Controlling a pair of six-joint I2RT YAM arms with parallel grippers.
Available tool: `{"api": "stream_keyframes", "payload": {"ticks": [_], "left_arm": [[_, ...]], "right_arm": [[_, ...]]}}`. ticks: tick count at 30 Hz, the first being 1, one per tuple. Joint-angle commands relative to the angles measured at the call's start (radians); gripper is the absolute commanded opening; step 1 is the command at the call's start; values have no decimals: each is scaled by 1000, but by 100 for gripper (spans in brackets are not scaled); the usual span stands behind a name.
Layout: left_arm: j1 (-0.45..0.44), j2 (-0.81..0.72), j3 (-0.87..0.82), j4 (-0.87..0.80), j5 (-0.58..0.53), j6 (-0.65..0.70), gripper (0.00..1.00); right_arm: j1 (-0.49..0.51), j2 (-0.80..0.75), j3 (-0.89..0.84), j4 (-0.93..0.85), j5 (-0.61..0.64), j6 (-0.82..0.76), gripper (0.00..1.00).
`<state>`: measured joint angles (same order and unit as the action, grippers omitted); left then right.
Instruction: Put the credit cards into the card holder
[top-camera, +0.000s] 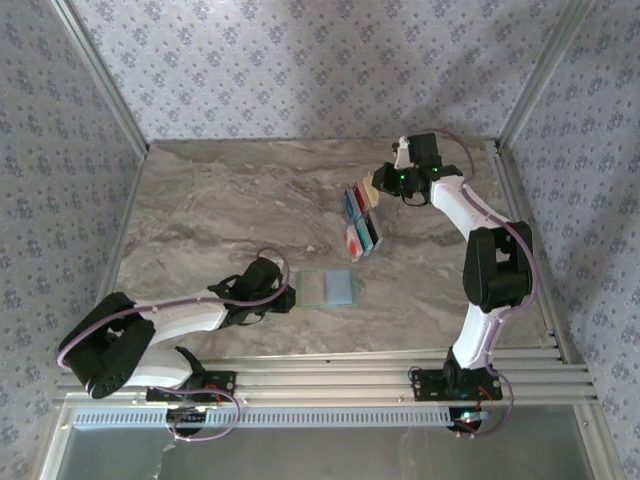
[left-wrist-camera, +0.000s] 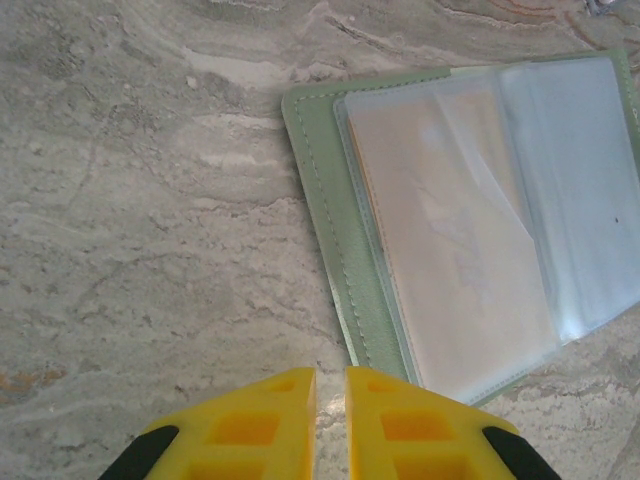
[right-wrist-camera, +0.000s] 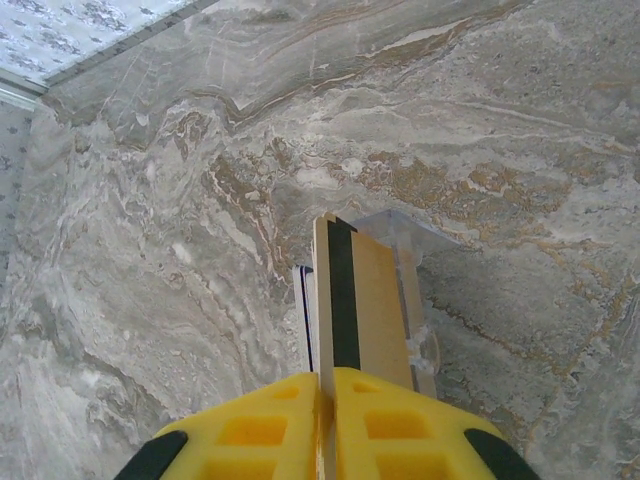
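TABLETOP CARD SORT: Nearest the arms' bases, the left gripper (top-camera: 287, 297) sits low on the grey marble-patterned tabletop (top-camera: 210, 200), just beside the left edge of the card holder (top-camera: 330, 288). The holder is a flat, pale sage-green stitched sleeve that lies open with its clear plastic pockets facing up. In the left wrist view the gripper's yellow fingers (left-wrist-camera: 250, 425) are drawn almost together. Only a thin slit remains between them and nothing is in it. They stop just short of the holder's near corner (left-wrist-camera: 365, 350) without touching it. A tan tint shows through the nearest pocket, but whether it is a card cannot be told.

Farther out, toward the middle right of the table and well apart from the holder, the remaining credit cards (top-camera: 362, 222) stand bunched together. They are small thin rectangles in teal, blue, red and black. Just beyond that bunch, the right gripper (top-camera: 383, 184) reaches in from the right with its arm bent over the table.

In the right wrist view the right gripper (right-wrist-camera: 328, 392) is closing on a thin tan card with a black stripe (right-wrist-camera: 362, 300). The card is on edge and juts straight out from between the yellow fingers. Its far end lies over a small clear plastic piece (right-wrist-camera: 405, 232) on the marble, though contact between the two cannot be told. A dark blue edge shows just to the card's left.
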<state>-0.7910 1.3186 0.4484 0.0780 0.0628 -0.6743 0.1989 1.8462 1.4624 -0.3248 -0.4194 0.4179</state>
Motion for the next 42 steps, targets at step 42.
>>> {"api": "stream_keyframes", "payload": {"ticks": [42], "left_arm": [[7,-39,51,-64,0,14,17]], "right_arm": [[-19,10,-33,42,-113,38,22]]}}
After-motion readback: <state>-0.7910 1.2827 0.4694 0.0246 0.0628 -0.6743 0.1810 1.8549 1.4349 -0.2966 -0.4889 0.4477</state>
